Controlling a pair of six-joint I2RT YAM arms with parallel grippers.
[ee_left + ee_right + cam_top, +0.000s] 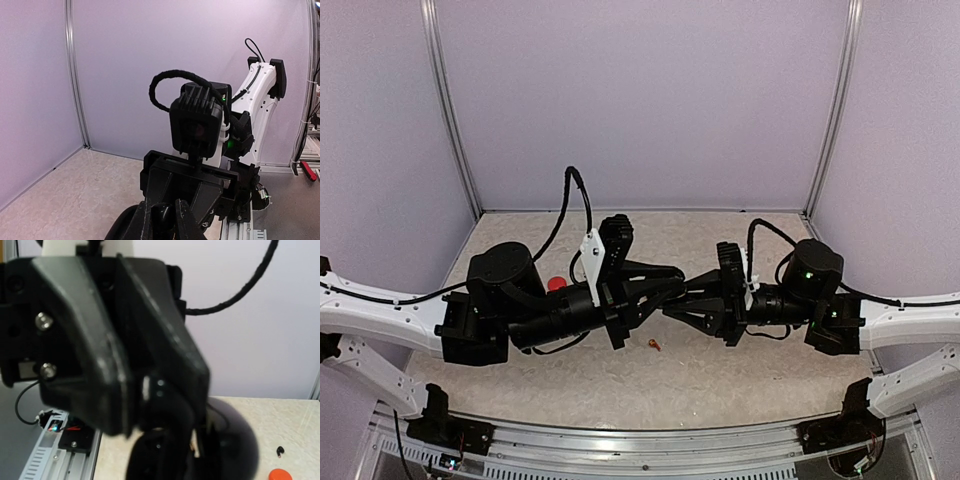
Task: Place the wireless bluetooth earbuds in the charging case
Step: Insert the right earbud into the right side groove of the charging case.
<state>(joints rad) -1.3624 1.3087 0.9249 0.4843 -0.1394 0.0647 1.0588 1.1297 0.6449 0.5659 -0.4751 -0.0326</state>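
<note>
Both grippers meet tip to tip above the middle of the table. My left gripper (678, 280) (162, 206) is shut on a small glossy black earbud (163, 216). My right gripper (671, 306) faces it and is shut on a black domed charging case (235, 440), seen blurred and very close. The case's rounded edge (117, 227) shows beside the left fingers. The left gripper's fingers (105, 345) fill most of the right wrist view. A tiny red-orange earbud (654, 345) lies on the table below the grippers. Another black earbud (280, 451) lies farther off.
A red-orange round case (556, 283) (279, 475) sits on the table behind the left arm. Pale purple walls enclose the marbled table (720, 390) on three sides. An aluminium rail (650, 440) runs along the near edge.
</note>
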